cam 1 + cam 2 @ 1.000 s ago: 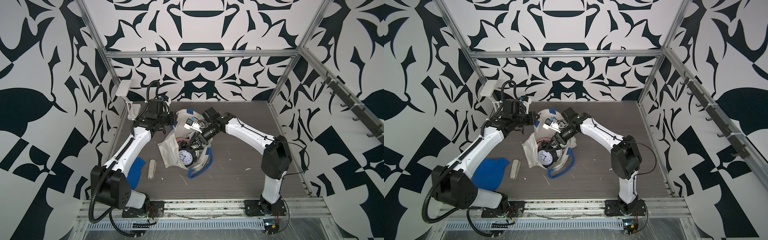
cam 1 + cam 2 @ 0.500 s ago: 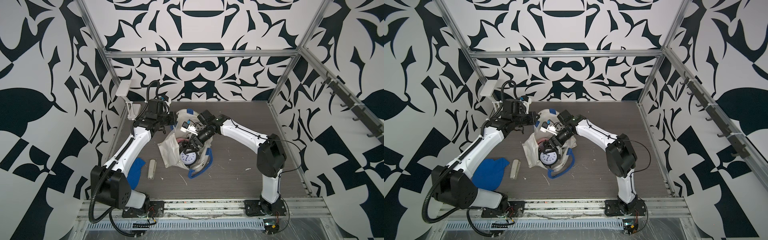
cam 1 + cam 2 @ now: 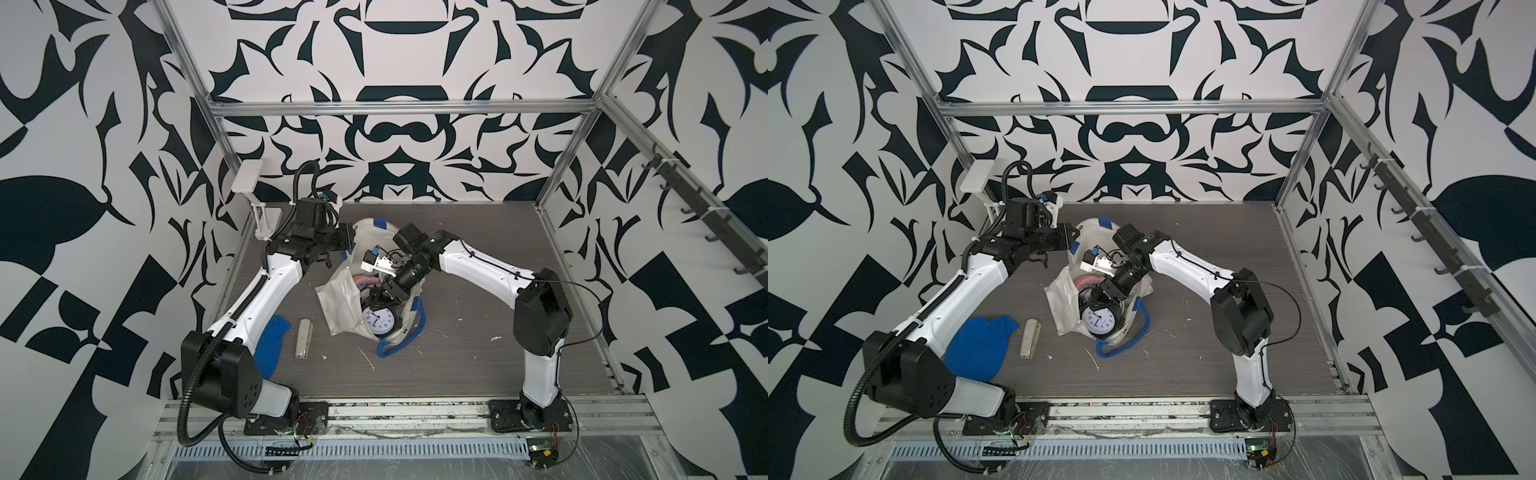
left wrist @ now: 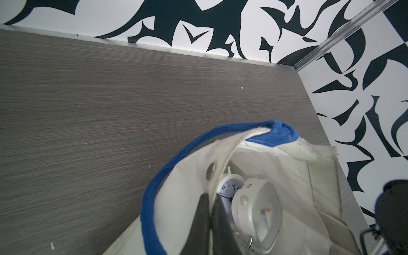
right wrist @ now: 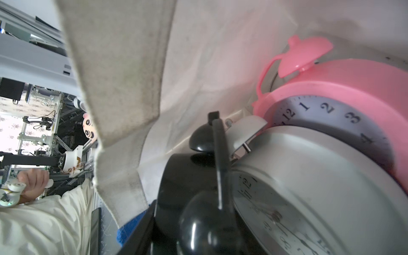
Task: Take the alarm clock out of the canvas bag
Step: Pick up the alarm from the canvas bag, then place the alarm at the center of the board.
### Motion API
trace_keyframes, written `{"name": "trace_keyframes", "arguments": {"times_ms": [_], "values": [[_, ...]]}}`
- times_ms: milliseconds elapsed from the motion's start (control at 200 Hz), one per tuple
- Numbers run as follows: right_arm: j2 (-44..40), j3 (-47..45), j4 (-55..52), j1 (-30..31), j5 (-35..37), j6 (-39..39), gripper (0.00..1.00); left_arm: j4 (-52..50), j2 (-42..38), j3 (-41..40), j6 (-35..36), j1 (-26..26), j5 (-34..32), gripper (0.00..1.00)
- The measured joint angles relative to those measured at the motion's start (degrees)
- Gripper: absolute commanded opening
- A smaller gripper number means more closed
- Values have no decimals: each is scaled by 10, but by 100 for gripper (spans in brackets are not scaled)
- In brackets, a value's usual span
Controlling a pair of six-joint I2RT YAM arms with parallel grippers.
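Canvas bag [image 3: 338,297] [image 3: 1061,293]: off-white and crumpled. It sits mid-tabletop [image 3: 478,257] with its mouth open, and one blue handle [image 3: 401,349] trails on the wood at the near end.
Black alarm clock [image 3: 376,323] [image 3: 1098,321]: a twin-bell clock lying inside the bag at its near end. Its white dial shows in both top views.
Left tool [image 4: 210,198] [image 3: 348,246]: clenched on the bag's far rim. The hem is pinched between its dark fingers [image 4: 202,212], beside a metal snap.
Right tool [image 3: 383,296] [image 3: 1106,296]: reaches into the bag mouth, just above the black clock. Its wrist camera looks closely at the clock's bells and carry handle [image 5: 219,167]. The fingers are not clear there, so I cannot tell whether it grips.
Other clocks: a pink alarm clock [image 5: 331,75] and a silver-rimmed clock [image 5: 309,154] are packed against the black one. A white clock [image 4: 258,209] shows in the left wrist view.
Beside the bag: a blue cloth [image 3: 270,338] [image 3: 980,349] and a beige stapler [image 3: 303,338] [image 3: 1029,337] lie on the robot's left, apart from the bag.
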Motion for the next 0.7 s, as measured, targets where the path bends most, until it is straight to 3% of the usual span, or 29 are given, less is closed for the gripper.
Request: {"name": "trace_keyframes", "arguments": {"times_ms": [370, 575, 700], "values": [[-55, 1, 10, -39, 7, 60, 36, -1, 0, 1, 1, 0, -9, 0], [-168, 1, 76, -128, 3, 158, 33, -13, 0, 10, 2, 1, -14, 0], [-247, -34, 167, -213, -14, 256, 33, -16, 0, 12, 2, 2, -14, 0]]}}
